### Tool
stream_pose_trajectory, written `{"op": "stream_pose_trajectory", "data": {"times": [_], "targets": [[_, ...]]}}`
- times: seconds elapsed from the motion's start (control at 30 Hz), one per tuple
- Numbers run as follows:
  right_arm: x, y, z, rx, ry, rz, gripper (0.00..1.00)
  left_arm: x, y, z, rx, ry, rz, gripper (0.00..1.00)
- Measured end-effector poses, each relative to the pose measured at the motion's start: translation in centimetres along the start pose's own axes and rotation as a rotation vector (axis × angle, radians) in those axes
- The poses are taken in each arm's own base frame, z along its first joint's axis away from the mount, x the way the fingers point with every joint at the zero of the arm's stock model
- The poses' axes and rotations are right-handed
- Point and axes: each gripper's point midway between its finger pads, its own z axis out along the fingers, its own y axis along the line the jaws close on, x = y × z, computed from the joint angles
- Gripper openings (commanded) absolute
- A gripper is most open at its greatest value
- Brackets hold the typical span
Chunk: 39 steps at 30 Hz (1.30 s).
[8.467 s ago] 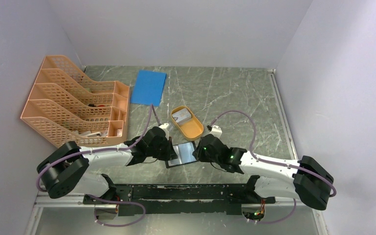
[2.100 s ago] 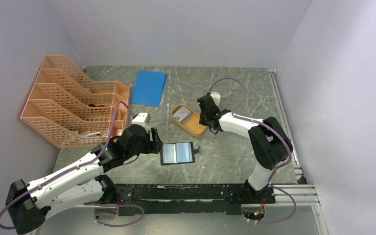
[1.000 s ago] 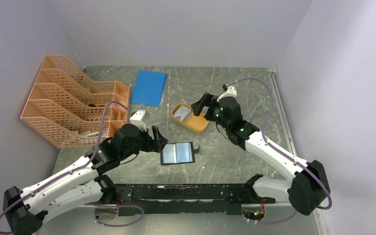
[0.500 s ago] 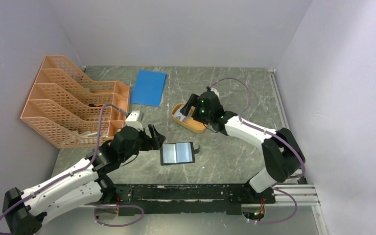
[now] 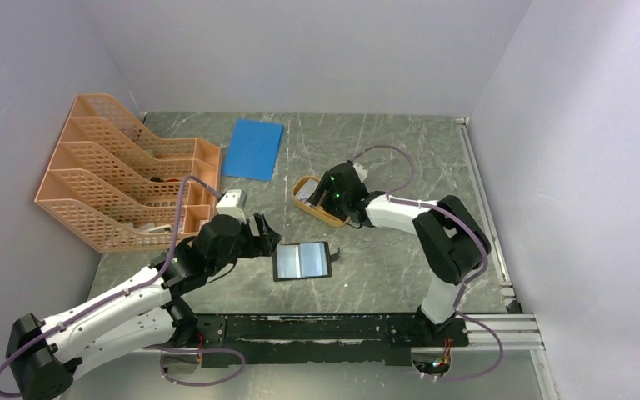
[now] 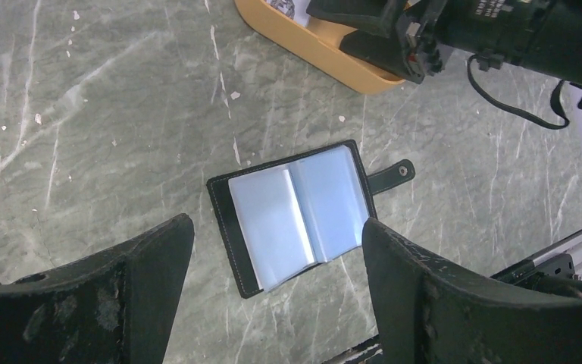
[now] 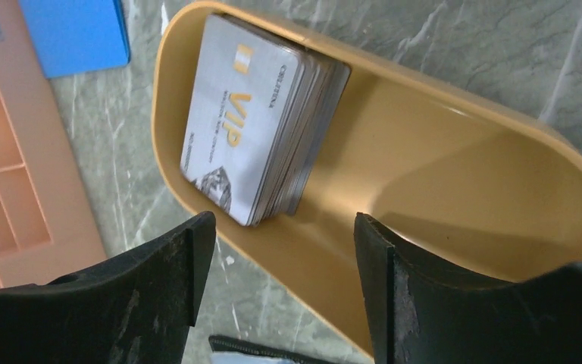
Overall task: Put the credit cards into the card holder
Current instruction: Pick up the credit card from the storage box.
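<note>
A stack of silvery credit cards (image 7: pixel 258 129), the top one printed "VIP", lies in the left end of an orange oval dish (image 7: pixel 439 152). My right gripper (image 7: pixel 282 220) hovers low over the dish's near rim, open, with nothing between its fingers and the stack just beyond the tips. From above, the right gripper (image 5: pixel 325 190) covers most of the dish (image 5: pixel 312 208). The card holder (image 6: pixel 295 216) lies open and flat on the table, black with bluish clear pockets and a snap tab at its right. My left gripper (image 6: pixel 275 227) is open above it, holding nothing; from above it (image 5: pixel 267 236) sits just left of the card holder (image 5: pixel 302 260).
An orange mesh file rack (image 5: pixel 125 175) stands at the back left. A blue flat sheet (image 5: pixel 253 148) lies behind the dish. Grey walls close in three sides. A black rail (image 5: pixel 317 329) runs along the near edge.
My right gripper has come down and in over the dish, and its jaws have widened a lot. The left gripper has risen and opened beside the open card holder.
</note>
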Motion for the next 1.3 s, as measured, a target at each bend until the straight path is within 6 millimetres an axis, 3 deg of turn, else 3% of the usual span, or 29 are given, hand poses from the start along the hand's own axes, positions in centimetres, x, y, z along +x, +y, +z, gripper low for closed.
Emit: {"op": "stream_pose_trajectory", "data": {"times": [0.4, 0.7, 1.3], "targets": [[-1.1, -0.6, 2.2, 0.06, -0.051, 0.061, 0.67, 0.0, 0.1, 0.1, -0.005, 0.001, -0.003, 0.85], [-1.7, 0.0, 3.4, 0.056, -0.066, 0.073, 0.57, 0.4, 0.4, 0.4, -0.021, 0.016, 0.004, 0.85], [-1.7, -0.3, 3.3, 0.03, -0.084, 0.095, 0.41, 0.4, 0.4, 0.4, -0.023, 0.014, 0.004, 0.85]]}}
